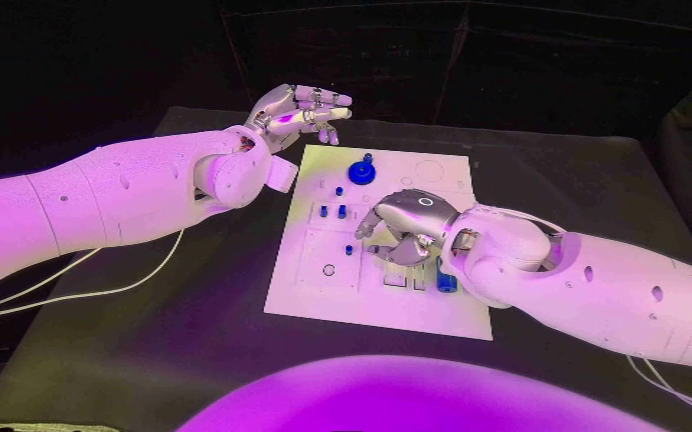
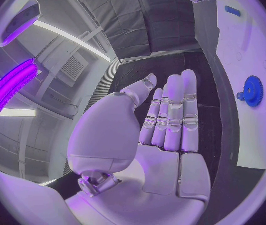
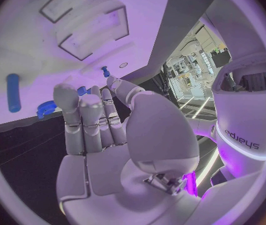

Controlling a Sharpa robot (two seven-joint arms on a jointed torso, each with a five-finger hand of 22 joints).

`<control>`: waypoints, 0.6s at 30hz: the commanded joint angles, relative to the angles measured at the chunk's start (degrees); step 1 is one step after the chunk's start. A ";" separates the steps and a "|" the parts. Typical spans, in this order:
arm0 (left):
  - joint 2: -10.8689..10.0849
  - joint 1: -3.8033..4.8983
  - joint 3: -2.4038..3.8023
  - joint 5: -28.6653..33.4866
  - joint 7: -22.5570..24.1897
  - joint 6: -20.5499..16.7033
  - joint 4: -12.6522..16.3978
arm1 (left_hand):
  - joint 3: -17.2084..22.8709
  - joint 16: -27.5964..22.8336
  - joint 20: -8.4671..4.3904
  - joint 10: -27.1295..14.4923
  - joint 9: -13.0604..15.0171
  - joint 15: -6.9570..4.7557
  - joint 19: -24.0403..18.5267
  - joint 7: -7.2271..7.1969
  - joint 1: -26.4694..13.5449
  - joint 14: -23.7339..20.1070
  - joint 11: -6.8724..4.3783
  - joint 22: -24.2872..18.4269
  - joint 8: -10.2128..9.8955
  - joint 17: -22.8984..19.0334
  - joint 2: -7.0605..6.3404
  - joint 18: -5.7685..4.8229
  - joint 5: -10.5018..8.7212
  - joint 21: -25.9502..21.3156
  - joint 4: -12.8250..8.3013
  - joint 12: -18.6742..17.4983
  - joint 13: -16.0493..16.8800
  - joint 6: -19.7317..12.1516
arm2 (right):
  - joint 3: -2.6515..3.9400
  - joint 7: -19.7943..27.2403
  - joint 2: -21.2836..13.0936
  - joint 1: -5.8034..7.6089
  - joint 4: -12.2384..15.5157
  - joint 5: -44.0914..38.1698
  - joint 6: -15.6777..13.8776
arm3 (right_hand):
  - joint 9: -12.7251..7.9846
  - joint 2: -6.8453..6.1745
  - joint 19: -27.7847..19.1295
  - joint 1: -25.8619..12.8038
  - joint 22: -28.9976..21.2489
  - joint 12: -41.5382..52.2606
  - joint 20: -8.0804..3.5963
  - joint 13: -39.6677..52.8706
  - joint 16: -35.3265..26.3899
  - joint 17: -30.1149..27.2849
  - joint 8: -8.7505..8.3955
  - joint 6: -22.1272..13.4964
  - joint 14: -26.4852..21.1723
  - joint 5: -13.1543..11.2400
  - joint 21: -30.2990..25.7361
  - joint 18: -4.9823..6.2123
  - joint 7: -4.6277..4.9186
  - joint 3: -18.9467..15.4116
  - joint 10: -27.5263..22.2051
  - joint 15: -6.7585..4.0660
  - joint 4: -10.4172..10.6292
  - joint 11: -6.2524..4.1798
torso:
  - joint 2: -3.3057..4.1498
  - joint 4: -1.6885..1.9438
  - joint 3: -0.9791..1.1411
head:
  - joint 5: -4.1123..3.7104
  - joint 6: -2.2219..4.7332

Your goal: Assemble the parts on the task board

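Note:
The white task board (image 1: 378, 297) lies in the middle of the table. A blue gear (image 1: 362, 172) stands near its far edge, with small blue pegs (image 1: 340, 211) just in front of it. A blue cylinder (image 1: 446, 282) lies on the board beside my right hand (image 1: 404, 232), which hovers over the board's middle with fingers pointing left and nothing in them. In the right wrist view the fingers (image 3: 86, 120) are stretched out, past them the cylinder (image 3: 12, 92) and gear (image 3: 45, 108). My left hand (image 1: 296, 112) is raised beyond the board's far left corner, fingers (image 2: 170, 115) extended and empty; the gear (image 2: 252, 91) shows beside them.
The black table (image 1: 188, 332) surrounds the board on all sides. A white cable (image 1: 101, 287) trails across the table under my left arm. Dark drapes stand behind the table's far edge.

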 commanded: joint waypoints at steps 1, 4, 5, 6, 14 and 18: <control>-0.12 0.10 0.04 0.28 0.09 0.78 0.03 | -0.44 -0.23 0.05 -0.57 -0.05 -0.01 0.14 0.13 -0.07 -0.24 0.00 -0.05 -0.36 -0.06 0.54 0.72 0.29 -0.23 0.03 0.06 -0.08 -0.37 | 0.22 -0.02 -2.52 1.21 1.44 6.97 -1.92 | 0.05 -0.01 0.63 0.12 0.37 0.41 -0.03 0.03 0.25 0.14 0.30 0.47 0.33 0.32 0.35 -0.48 0.07 -0.31 0.41 0.01 0.11 -0.01 | -0.08 -0.09 -0.13 | -0.58 0.35; -0.18 0.10 0.04 0.28 0.11 0.81 -0.01 | -0.44 -0.23 0.05 -0.57 -0.05 -0.01 0.14 0.13 -0.07 -0.24 0.00 -0.05 -0.36 -0.06 0.54 0.72 0.29 -0.23 0.03 0.06 -0.08 -0.37 | 0.34 -1.54 -4.85 2.67 1.64 8.00 -0.71 | -0.02 -0.68 0.67 -0.50 0.14 0.44 -0.03 -0.24 0.04 -0.32 0.22 0.38 0.32 0.67 0.28 -0.47 0.10 -0.94 -0.24 0.07 0.29 0.08 | -0.04 -0.07 -0.03 | -1.03 0.64; -0.19 0.10 0.03 0.28 0.11 0.84 -0.03 | -0.44 -0.23 0.05 -0.57 -0.05 -0.01 0.14 0.13 -0.07 -0.24 0.00 -0.05 -0.36 -0.06 0.54 0.72 0.29 -0.23 0.03 0.06 -0.08 -0.37 | 0.37 -2.18 -5.52 3.16 1.57 7.60 -0.23 | -0.07 -0.96 0.61 -0.66 -0.09 0.38 -0.01 -0.37 -0.11 -0.58 0.13 0.24 0.28 0.81 0.17 -0.44 0.15 -1.22 -0.68 0.11 0.32 0.15 | -0.05 -0.09 -0.01 | -1.14 0.72; -0.21 0.10 0.03 0.28 0.11 0.87 -0.05 | -0.44 -0.23 0.05 -0.57 -0.05 -0.01 0.14 0.13 -0.07 -0.24 0.00 -0.05 -0.36 -0.06 0.54 0.72 0.29 -0.23 0.03 0.06 -0.08 -0.37 | 0.41 -2.78 -6.13 3.58 1.46 6.82 0.18 | -0.25 -1.44 0.16 -0.83 -1.31 0.05 0.04 -0.67 -0.71 -1.43 -0.39 -0.62 0.06 0.82 -0.48 -0.23 0.26 -1.91 -2.02 0.25 0.33 0.29 | -0.04 -0.06 -0.01 | -1.28 0.79; -0.05 0.08 0.02 0.28 0.07 1.16 -0.27 | -0.49 -0.23 0.06 -0.59 -0.05 0.00 0.14 0.13 -0.03 -0.26 0.01 -0.08 -0.37 -0.08 0.56 0.72 0.29 -0.27 0.01 0.07 -0.08 -0.39 | 0.59 -5.90 -8.33 5.02 -0.09 1.72 2.81 | -0.25 -1.62 -0.44 1.36 -5.10 -0.08 0.47 -0.84 -2.04 -3.91 -1.08 -4.46 -0.17 0.24 -2.85 0.24 -0.35 -8.97 -8.12 0.53 0.78 0.66 | 0.04 0.02 -0.03 | -1.70 1.30; 0.03 0.07 0.01 0.28 -0.04 1.33 -0.32 | -0.49 -0.23 0.06 -0.59 -0.05 0.00 0.14 0.13 -0.03 -0.26 0.01 -0.08 -0.37 -0.08 0.56 0.72 0.29 -0.27 0.01 0.07 -0.08 -0.39 | 0.61 -6.73 -8.34 5.16 -0.74 0.33 4.24 | -0.22 -1.28 -0.19 2.07 -5.10 0.60 0.50 -0.81 -2.12 -4.30 -1.05 -4.35 -0.14 0.21 -2.92 0.20 -0.87 -10.44 -8.33 0.56 1.09 0.65 | 0.06 0.05 -0.10 | -1.91 1.37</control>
